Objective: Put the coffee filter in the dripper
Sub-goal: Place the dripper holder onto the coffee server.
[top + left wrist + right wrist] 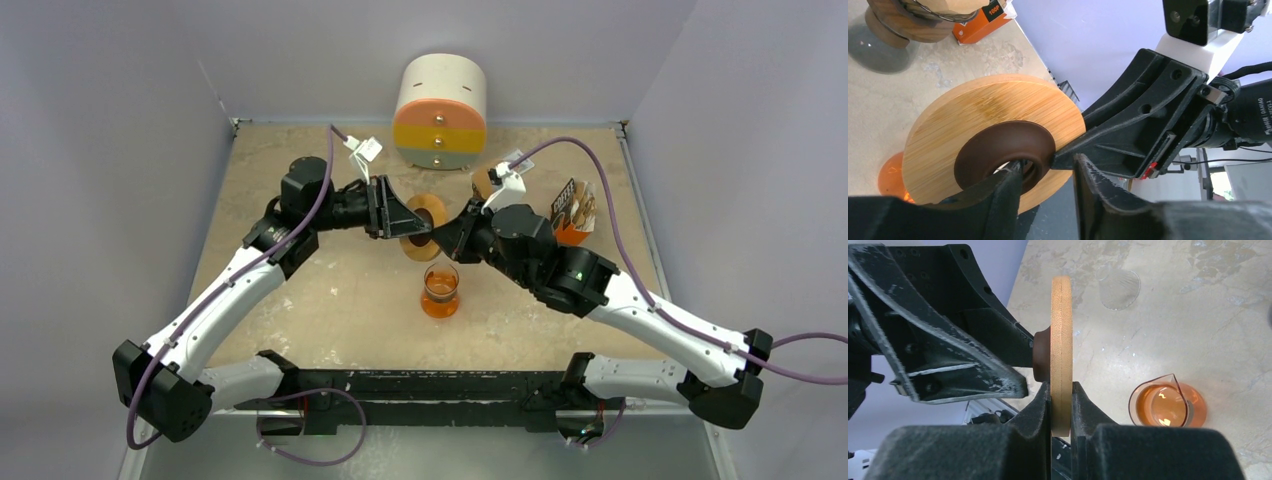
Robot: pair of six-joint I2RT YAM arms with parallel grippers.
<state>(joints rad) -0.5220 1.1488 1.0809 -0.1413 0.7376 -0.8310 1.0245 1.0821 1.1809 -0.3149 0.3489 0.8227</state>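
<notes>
Held on edge at the middle of the top view, above orange carafe [440, 292]: wooden disc [421, 240]. Clenched on its rim by right hand [1061, 388], apparently to keep it upright. Left hand [1048, 166] released, one finger hooked in brown ring [993, 145]. Coffee filter pack [573, 212] standing right of centre on the surface [300, 300], a filter already in the dripper.

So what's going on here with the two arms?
Both arms meet in mid-air above the table at a wooden disc with a brown ring in its middle. The right gripper is clamped on the disc's rim, holding it on edge. The left gripper has one finger in the ring's hole, its jaws apart. An orange glass beaker stands on the table below.
</notes>
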